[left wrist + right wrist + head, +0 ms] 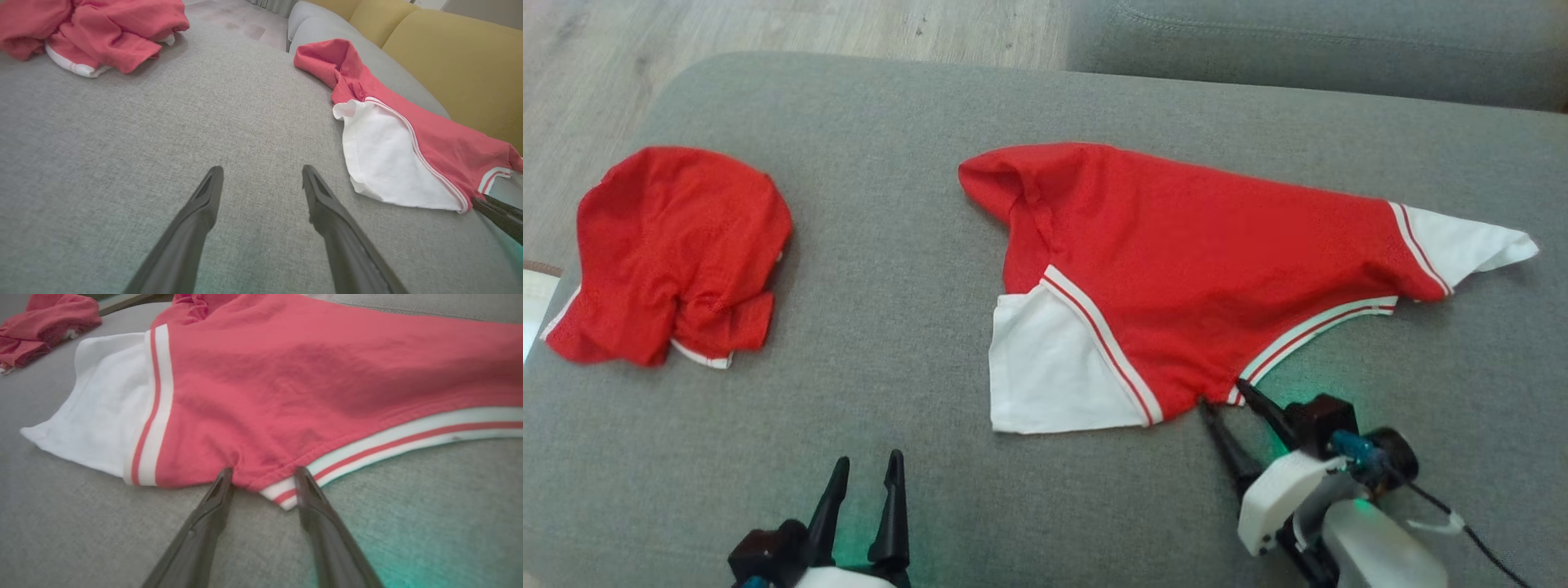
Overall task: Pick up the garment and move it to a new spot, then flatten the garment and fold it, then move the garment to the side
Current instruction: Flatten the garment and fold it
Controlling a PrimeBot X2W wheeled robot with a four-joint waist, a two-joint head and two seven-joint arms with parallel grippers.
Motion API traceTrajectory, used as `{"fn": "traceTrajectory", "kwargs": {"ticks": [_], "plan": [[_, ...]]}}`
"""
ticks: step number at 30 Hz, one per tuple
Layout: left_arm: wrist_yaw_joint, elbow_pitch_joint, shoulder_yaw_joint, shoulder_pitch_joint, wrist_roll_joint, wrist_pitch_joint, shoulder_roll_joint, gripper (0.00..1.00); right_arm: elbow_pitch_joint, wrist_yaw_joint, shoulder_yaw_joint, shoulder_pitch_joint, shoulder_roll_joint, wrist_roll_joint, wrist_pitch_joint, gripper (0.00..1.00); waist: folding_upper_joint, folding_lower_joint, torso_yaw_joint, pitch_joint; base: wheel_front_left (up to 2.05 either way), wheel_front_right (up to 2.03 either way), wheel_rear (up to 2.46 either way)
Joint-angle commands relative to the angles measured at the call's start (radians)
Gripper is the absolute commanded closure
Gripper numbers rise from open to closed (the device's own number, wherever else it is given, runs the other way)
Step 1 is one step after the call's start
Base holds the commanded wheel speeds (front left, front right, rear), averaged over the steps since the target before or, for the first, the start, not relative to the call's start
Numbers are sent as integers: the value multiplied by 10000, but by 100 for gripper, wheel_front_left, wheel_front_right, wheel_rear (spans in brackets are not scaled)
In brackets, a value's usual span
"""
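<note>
1. Judging from the layout, the step in hand is flattening. The red garment (1209, 269) lies spread but rumpled on the grey cushion (915, 269), and its far-left part is bunched.
2. To do this well, the right gripper (1223, 395) likely needs to reach past the edge so it takes the full thickness of cloth, not just the stitched rim. It should then draw low and gently toward the near side, easing out the wrinkles without dragging the whole piece.
3. The right gripper's two dark fingers stand apart and hold nothing. Their tips touch the garment's near edge, just left of where the striped hem (1307, 331) ends, with a small bulge of red cloth between them.
4. The left gripper (868, 457) sits at the near left over bare cushion, its fingers spread wide and empty. The garment's white sleeve (1045, 367) lies to its right and farther away, apart from it.
5. The garment occupies the middle and right of the cushion. A second red garment (670, 253), crumpled, lies well apart at the left.
</note>
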Motion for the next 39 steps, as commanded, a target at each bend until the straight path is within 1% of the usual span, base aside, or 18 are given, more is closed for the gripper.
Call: {"fn": "traceTrajectory", "kwargs": {"ticks": [1, 2, 4, 7, 12, 17, 20, 23, 24, 25, 26, 34, 35, 39], "plan": [[-57, -254, 257, -303, 2, -53, 16, 0, 178, -7, 91, -240, 35, -166, 23, 95, -1, 1, 24, 33, 0, 0, 0], [-57, -254, 266, -324, 2, -53, 16, 0, 324, -7, 39, -323, 42, -302, 23, 100, -1, 1, 28, 48, 0, 0, 0], [-57, -255, 315, -351, 12, -53, 16, 0, 344, -7, -195, -455, 26, -414, 23, 100, -1, 1, 23, 64, 0, 0, 0], [-57, -264, 478, -327, 25, -53, 16, 0, 276, -7, -741, -509, -267, -555, 23, 100, -1, 1, -78, 12, 0, 0, 0], [-57, -321, 706, -282, 7, -53, 16, 0, -292, -7, -1692, -287, -1142, -583, 23, 100, -1, 1, -395, -148, 0, 0, 0], [-57, -421, 725, -323, -76, -53, 16, 0, -843, -7, -2538, 17, -2197, -648, 23, 100, -1, 1, -784, -260, 0, 0, 0], [-57, -430, 678, -409, -64, -53, 16, 0, -765, -7, -3000, 128, -2669, -720, 23, 100, -1, 1, -1001, -272, 0, 0, 0], [-57, -410, 625, -553, -67, -53, 16, 0, -498, -7, -3665, 72, -2952, -877, 30, 100, -1, 1, -1174, -224, 0, 0, 0], [-57, -407, 605, -614, -71, -53, 16, 0, -405, -7, -3960, 3, -2940, -910, 35, 100, -1, 1, -1233, -190, 0, 0, 0], [-57, -407, 572, -684, -61, -53, 16, 0, -434, -7, -4169, -80, -2828, -896, 34, 18, -1, 1, -1277, -165, 0, 0, 0], [-57, -403, 564, -749, -72, -53, 16, 0, -600, -7, -4225, -158, -2657, -834, 31, 0, -1, 1, -1322, -138, 0, 0, 0], [-57, -504, 256, -1575, -153, -53, 16, 0, -3342, -7, -4021, -103, -1396, 74, 26, 0, -1, 1, -1617, 317, 0, 0, 0], [-57, -504, 256, -1575, -153, -53, 16, 0, -3342, -7, -4021, -103, -1396, 74, 26, 0, -1, 1, -1617, 317, 0, 0, 0], [-57, -470, -5, -2304, -378, -53, 16, 0, -4043, -7, -3485, 73, -867, 216, 25, 0, -1, 1, -1716, 686, 0, 0, 0]]}}
